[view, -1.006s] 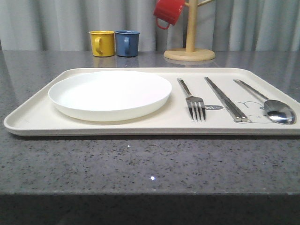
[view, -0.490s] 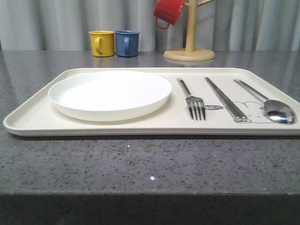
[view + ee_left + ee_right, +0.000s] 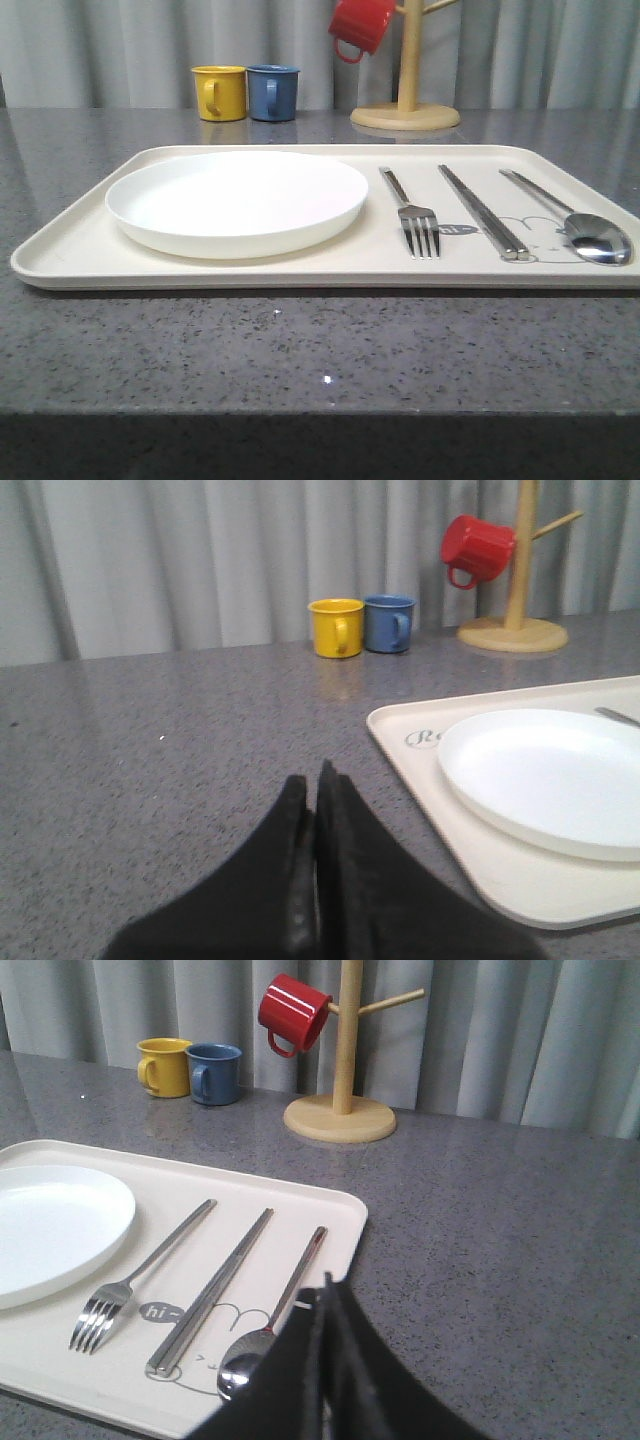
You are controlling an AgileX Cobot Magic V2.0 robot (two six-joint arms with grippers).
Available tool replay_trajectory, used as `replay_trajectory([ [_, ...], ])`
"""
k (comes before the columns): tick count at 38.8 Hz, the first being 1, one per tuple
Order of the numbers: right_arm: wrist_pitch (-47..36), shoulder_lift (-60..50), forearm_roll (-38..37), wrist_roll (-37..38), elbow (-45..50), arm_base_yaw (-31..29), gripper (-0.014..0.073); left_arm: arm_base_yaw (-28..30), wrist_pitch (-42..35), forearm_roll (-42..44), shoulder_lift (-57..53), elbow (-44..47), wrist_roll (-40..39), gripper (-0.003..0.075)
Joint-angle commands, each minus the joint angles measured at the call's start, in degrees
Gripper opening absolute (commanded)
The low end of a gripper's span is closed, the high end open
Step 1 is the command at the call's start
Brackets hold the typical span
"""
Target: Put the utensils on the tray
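The cream tray [image 3: 70,250] lies across the grey table. On it rest the white plate [image 3: 237,200] at the left, then the fork [image 3: 412,215], the chopsticks [image 3: 482,210] and the spoon [image 3: 585,232] side by side to its right. In the left wrist view my left gripper [image 3: 312,780] is shut with nothing in it, over bare table beside the tray [image 3: 455,815] and plate [image 3: 550,775]. In the right wrist view my right gripper [image 3: 325,1285] is shut and empty, just off the tray's right edge near the spoon [image 3: 275,1330], with the chopsticks [image 3: 215,1290] and fork [image 3: 130,1285] beyond.
A yellow mug [image 3: 219,92] and a blue mug [image 3: 271,92] stand at the back of the table. A wooden mug tree [image 3: 406,100] with a red mug [image 3: 359,25] hanging on it stands behind the tray. Grey curtains close off the back.
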Motion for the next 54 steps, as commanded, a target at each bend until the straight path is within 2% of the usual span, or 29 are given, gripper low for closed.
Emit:
replay_trajectory([
  [1, -5.0, 0.6, -0.5, -0.6, -1.4, -0.1, -0.0069, 4.0, -7.3, -1.5, -1.7, 2.8, -0.5, -0.0018],
  [7, -5.0, 0.6, -0.5, -0.6, -1.3, -0.1, -0.0069, 8.8, -9.9, -1.8, -1.8, 8.2, -0.5, -0.0018],
  [14, -5.0, 0.6, -0.5, -0.6, -1.3, -0.1, -0.0069, 9.4, -16.5, -1.8, -1.8, 14.0, -0.5, -0.0018],
  [54, -5.0, 0.6, -0.5, -0.6, -1.3, -0.1, -0.0069, 9.4, -15.1, -1.8, -1.8, 13.9, -0.5, -0.0018],
])
